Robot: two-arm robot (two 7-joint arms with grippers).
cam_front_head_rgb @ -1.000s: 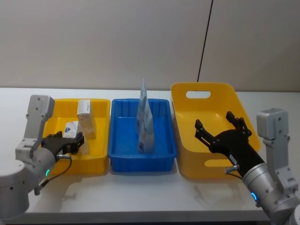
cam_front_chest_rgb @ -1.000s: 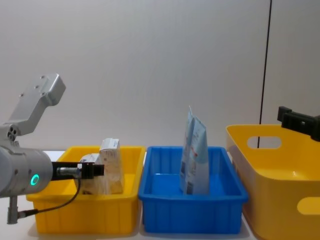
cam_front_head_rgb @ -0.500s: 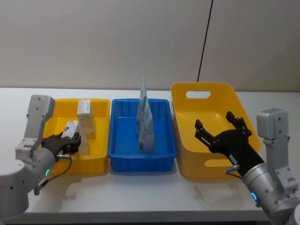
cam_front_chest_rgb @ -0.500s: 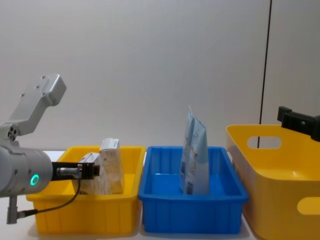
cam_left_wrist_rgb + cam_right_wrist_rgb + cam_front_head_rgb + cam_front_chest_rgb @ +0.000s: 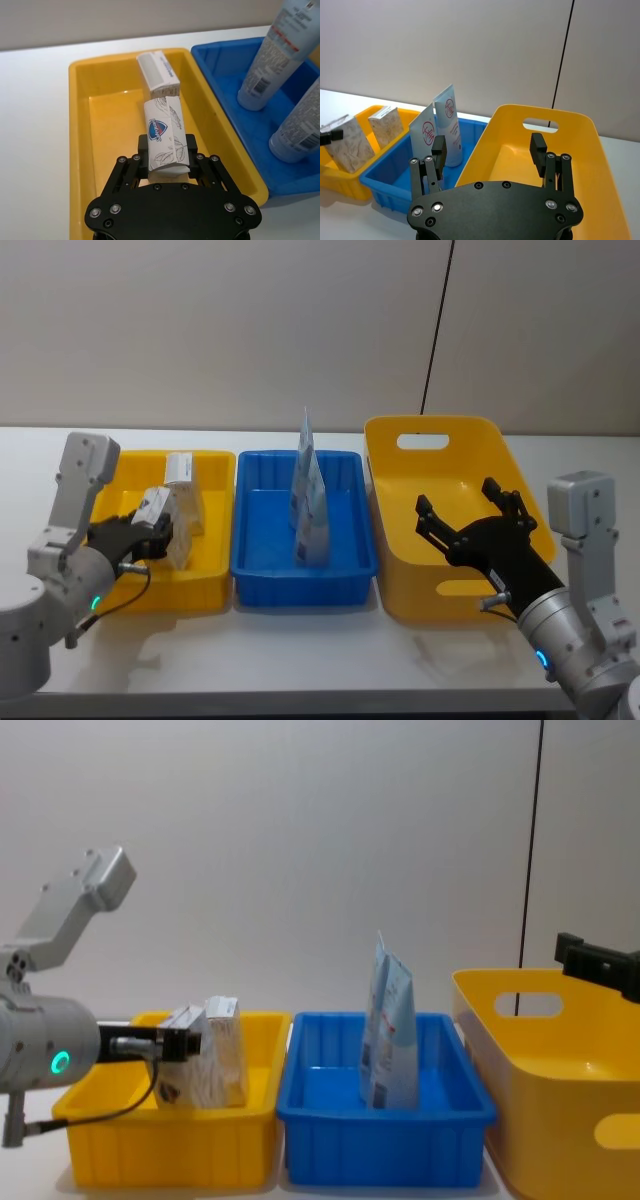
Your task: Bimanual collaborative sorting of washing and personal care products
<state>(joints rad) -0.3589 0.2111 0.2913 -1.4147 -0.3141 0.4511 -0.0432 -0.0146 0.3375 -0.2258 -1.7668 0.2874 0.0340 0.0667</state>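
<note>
My left gripper (image 5: 167, 150) is shut on a whitish pack printed with grey leaves (image 5: 163, 131) and holds it just above the floor of the left yellow tray (image 5: 80, 125). From the head view, that held pack (image 5: 172, 530) hangs near the tray's front. A second pack (image 5: 181, 472) stands behind it. Two pale-blue pouches (image 5: 308, 505) stand upright in the blue tray (image 5: 262, 585). My right gripper (image 5: 457, 498) hovers open over the large yellow basket (image 5: 440, 430), with nothing between its fingers.
The three containers sit side by side on a white table (image 5: 300, 640), close against a plain wall. A black cable (image 5: 437, 325) runs down the wall behind the basket. Bare table lies in front of the trays.
My left gripper has risen a little with the leaf-printed pack, which now stands higher and more upright in the yellow tray. The right arm has not moved.
</note>
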